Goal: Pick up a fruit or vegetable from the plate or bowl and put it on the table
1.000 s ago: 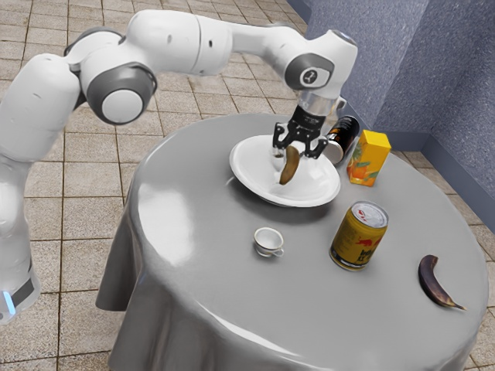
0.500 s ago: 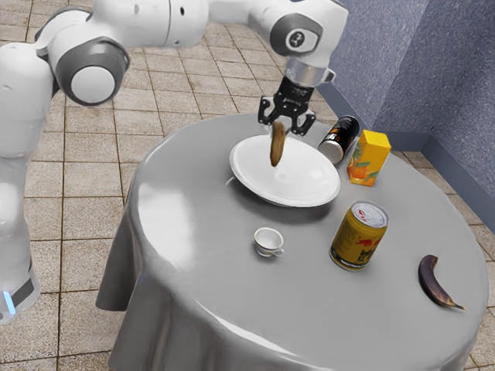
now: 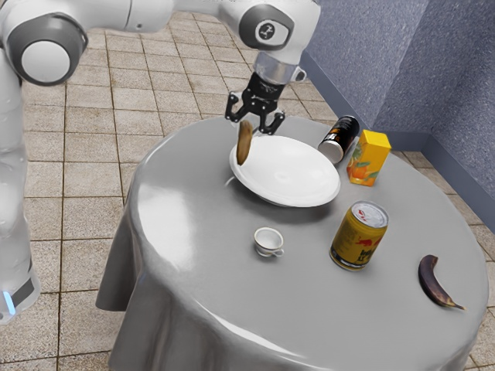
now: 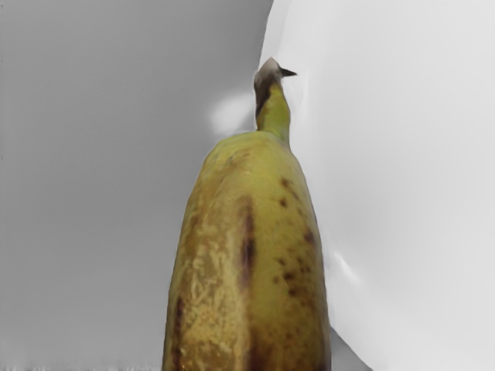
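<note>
Tool [image 3: 251,125] grasping banana [image 3: 244,145] aloft | above plate [image 3: 329,179], exterior view's ten o'clock edge | probably raised for rim clearance before desk [image 3: 205,255] placement

On the table [image 3: 201,278], a cup [image 3: 268,243] sits before the plate [image 3: 290,182]; to the plate's right in the exterior view, a lying can [image 3: 339,141] and juice carton [image 3: 369,160]. A drink can [image 3: 359,239] stands between cup and banana [image 3: 434,280].
</note>
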Controlling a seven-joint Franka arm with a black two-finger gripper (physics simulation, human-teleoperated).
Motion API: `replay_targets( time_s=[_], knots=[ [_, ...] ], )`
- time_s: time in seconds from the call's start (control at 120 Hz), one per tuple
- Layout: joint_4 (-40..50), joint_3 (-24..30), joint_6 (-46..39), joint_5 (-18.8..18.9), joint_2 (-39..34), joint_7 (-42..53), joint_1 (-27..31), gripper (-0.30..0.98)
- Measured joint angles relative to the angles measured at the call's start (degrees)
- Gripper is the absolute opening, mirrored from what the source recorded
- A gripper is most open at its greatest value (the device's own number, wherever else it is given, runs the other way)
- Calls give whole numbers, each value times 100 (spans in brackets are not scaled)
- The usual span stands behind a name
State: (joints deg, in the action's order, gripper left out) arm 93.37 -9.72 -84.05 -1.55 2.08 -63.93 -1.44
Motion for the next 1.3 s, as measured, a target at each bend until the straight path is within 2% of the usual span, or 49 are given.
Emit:
replay_targets(
  time_s=[0.417, 0.592, 0.917, 0.942, 1.017, 1.092, 1.183, 1.3],
  knots=[
    [908, 18, -370, 11, -69, -34, 22, 13],
    [1411, 12, -556, 17, -493, -43, -47, 13],
    [1639, 13, -690, 21, -744, -59, 8, 13],
    [1637, 12, -694, 20, -731, -58, 5, 15],
    [1630, 7, -724, 2, -693, -58, 9, 36],
    [1627, 6, -747, -6, -684, -56, 16, 50],
    [1626, 5, -765, -12, -685, -52, 16, 59],
    [1604, 19, -777, -14, -678, -41, 18, 64]
  ],
)
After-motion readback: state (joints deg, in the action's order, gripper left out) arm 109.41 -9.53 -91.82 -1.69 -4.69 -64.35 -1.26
